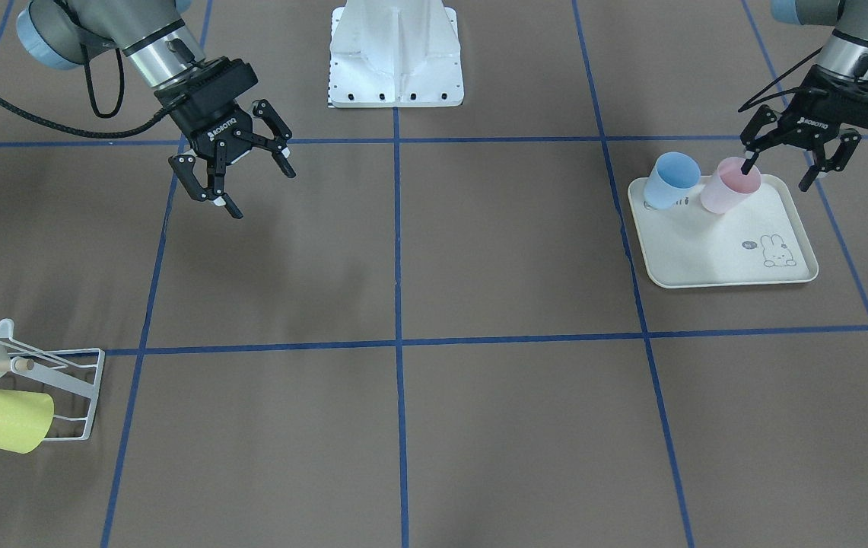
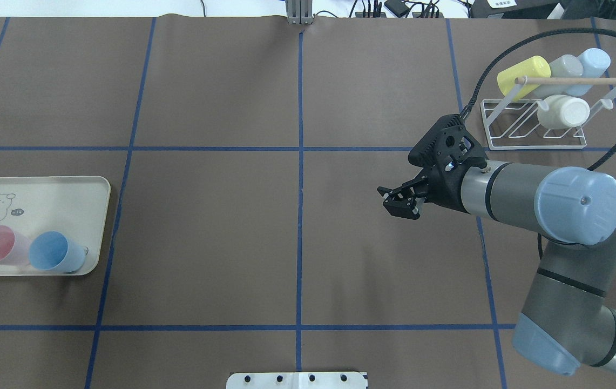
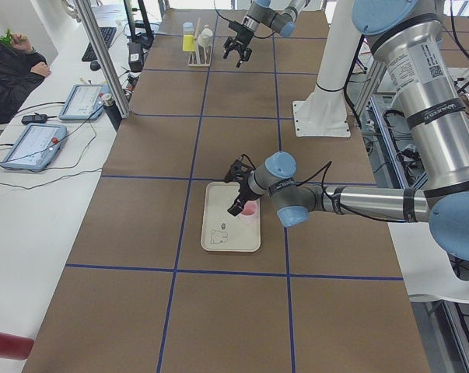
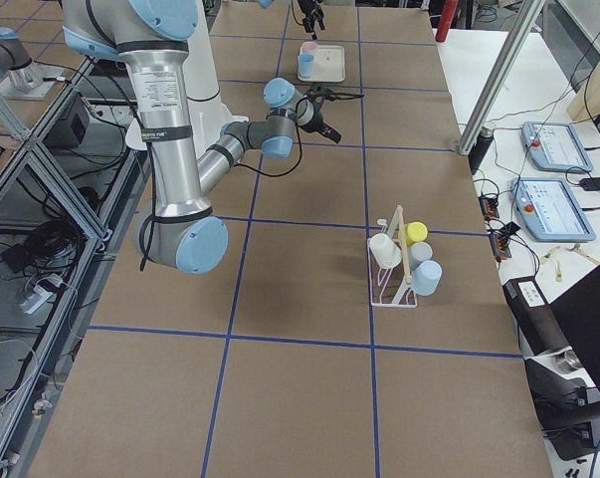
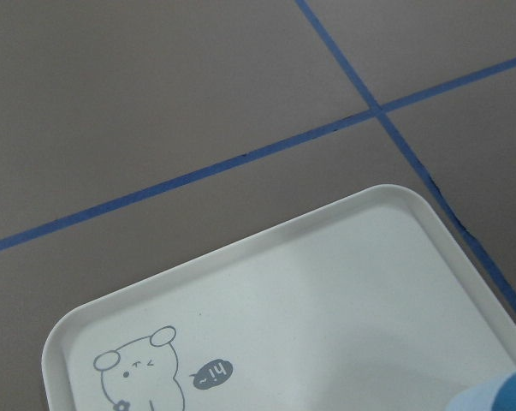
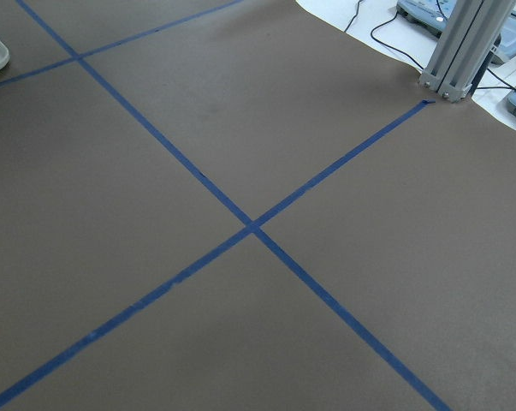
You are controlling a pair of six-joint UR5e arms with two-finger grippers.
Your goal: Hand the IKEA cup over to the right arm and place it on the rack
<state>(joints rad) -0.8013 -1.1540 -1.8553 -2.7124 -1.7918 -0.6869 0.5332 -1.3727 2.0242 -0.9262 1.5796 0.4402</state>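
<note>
Pink IKEA cup [image 1: 730, 189] stands upright, mouth up, on the cream tray [image 1: 715, 262] near its robot-side edge, just beside a blue cup [image 1: 669, 180]. It is well apart from the rack [image 2: 534, 141], which is at the other end of the tabletop [image 1: 479, 266]. Left gripper [image 1: 776, 179] is at the pink cup with fingers spread: one finger [image 1: 747, 164] is still above the mouth, the other hangs outside the wall, not pinching yet. Right gripper [image 1: 263, 193] hovers over bare tabletop on its own side, fingers spread, holding nothing. Rack already carries yellow, grey, light-blue and white cups; cannot tell which prong is free. Handling guess: thin plastic tumbler, light, fairly stiff, not fragile, but smooth and slightly tapered, so it could slip or tip under a weak or off-centre pinch. A wall pinch at the rim, one finger in and one out, looks like the right hold for the left side. That leaves the lower body clear for the right gripper to take it across the outside at hand-over. Blue cup is close, so there is a risk of bumping it on lift.
</note>
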